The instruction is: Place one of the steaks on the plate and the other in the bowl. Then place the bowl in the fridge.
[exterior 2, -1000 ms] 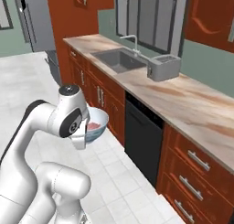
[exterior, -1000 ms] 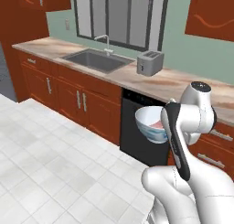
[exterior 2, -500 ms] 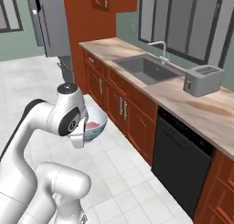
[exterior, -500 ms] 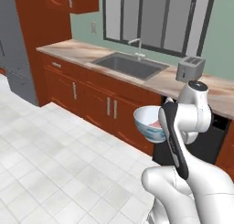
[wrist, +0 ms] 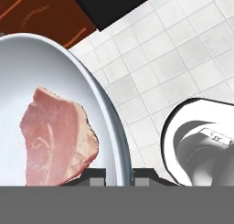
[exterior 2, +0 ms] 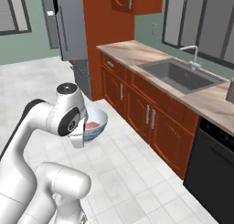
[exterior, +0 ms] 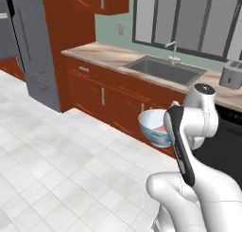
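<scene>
One bowl, one steak, one fridge.

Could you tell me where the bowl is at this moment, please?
The bowl is held up by the gripper over the tiled floor, in front of the cabinets below the sink, with the pink steak inside.

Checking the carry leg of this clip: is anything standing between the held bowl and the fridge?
Nothing visible does. The pincer holds the bowl by its rim, the pink steak inside it, over bare tiled floor. The grey fridge stands at the far end of the cabinet run, and its door looks open.
</scene>
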